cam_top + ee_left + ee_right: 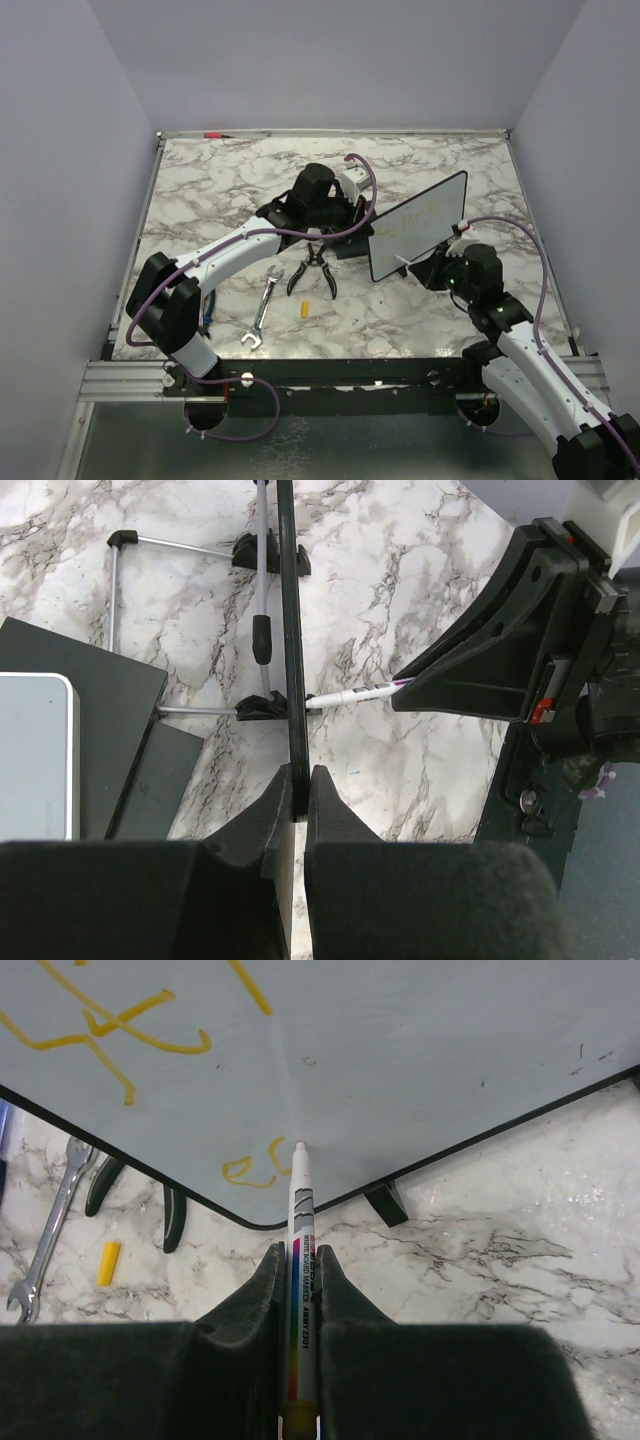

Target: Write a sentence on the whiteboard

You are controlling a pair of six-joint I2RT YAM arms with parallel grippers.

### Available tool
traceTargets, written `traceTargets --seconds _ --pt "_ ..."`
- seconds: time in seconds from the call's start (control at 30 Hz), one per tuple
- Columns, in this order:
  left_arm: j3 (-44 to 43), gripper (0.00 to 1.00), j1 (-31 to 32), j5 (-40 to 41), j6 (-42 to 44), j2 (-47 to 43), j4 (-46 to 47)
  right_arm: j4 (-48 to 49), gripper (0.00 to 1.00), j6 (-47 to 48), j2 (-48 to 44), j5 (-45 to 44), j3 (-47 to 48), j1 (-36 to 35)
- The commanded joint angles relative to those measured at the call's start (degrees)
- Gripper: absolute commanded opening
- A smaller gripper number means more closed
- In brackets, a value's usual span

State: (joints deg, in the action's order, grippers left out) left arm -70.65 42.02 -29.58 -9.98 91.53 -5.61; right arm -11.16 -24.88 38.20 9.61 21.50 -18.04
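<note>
The whiteboard [425, 222] stands tilted on the marble table, right of centre. The sentence [428, 212] is in thin yellow strokes on its face. My left gripper [300, 780] is shut on the board's black frame edge [291, 630], seen edge-on. My right gripper [298, 1260] is shut on a white whiteboard marker [302, 1210]. The marker's tip touches the board's face [420, 1050] near its lower corner, beside small yellow letters [255, 1165]. More yellow strokes [120, 1030] lie higher up. The marker [350, 694] also shows in the left wrist view.
Black pliers [312, 268], a wrench [262, 312] and a small yellow cap [303, 308] lie on the table in front of the board. A black block with a grey pad [40, 755] sits behind the board. A red pen [213, 134] lies at the back edge.
</note>
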Motion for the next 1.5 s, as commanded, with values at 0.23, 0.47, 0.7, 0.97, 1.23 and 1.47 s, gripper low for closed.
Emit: traceTargets --seconds 0.23,0.47,0.7,0.97,1.23,1.47 --pt "-1.07 0.0 0.77 -3.55 -0.1 0.92 -2.06 1.18 0.01 -0.07 -3.74 -0.81 0.34 -0.05" --pt "-1.06 0.0 0.76 -3.55 -0.08 0.72 -2.04 0.66 0.01 -0.27 -0.2 -1.37 1.12 -0.13" --pt "-1.07 0.0 0.71 -3.55 -0.09 0.67 -2.09 0.0 0.01 -0.75 1.25 -2.83 1.44 -0.11" --pt "-1.06 0.0 0.7 -3.55 -0.1 0.54 -2.08 -0.09 0.01 -1.01 2.95 -4.95 1.79 -0.08" --pt "-1.07 0.0 0.73 -3.32 0.05 0.54 -2.06 -0.85 0.01 -1.63 -0.92 -7.32 1.25 -0.15" --pt "-1.06 0.0 0.7 -3.4 -0.01 0.5 -2.08 -1.58 0.01 -2.33 -6.91 -8.99 0.21 -0.1"
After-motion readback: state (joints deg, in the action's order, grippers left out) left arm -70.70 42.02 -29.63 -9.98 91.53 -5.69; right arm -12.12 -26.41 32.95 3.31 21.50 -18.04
